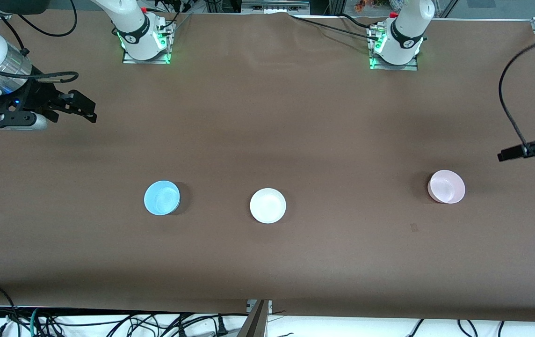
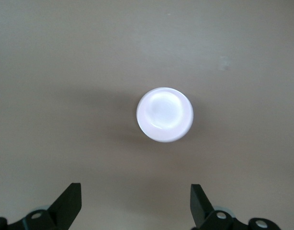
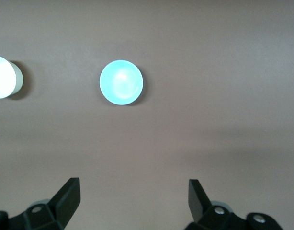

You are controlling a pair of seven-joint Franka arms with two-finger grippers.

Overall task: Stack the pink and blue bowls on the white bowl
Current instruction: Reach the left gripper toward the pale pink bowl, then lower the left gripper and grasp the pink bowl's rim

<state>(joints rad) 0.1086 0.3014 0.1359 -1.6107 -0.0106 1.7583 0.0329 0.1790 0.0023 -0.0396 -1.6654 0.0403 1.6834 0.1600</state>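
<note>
Three bowls sit apart on my brown counter (image 1: 267,117), each upright and none stacked. The white bowl (image 1: 268,205) is in the middle of the row. The blue bowl (image 1: 162,197) stands well apart from it toward the right arm's end, and the pink bowl (image 1: 446,186) is well apart toward the left arm's end, a little farther from the front camera than the other two.

My right hand (image 1: 80,106) hangs in the air over bare counter at the right arm's end, farther from the front camera than the blue bowl. Its wrist view shows both fingers (image 3: 68,197) spread wide with nothing between them, the blue bowl (image 3: 121,82) and part of the white bowl (image 3: 3,76) lying below.

My left hand (image 1: 513,152) hovers at the counter's edge at the left arm's end, near the pink bowl. Its fingers (image 2: 69,201) are also wide apart and empty, and the pink bowl (image 2: 164,115) shows on the counter beneath.
</note>
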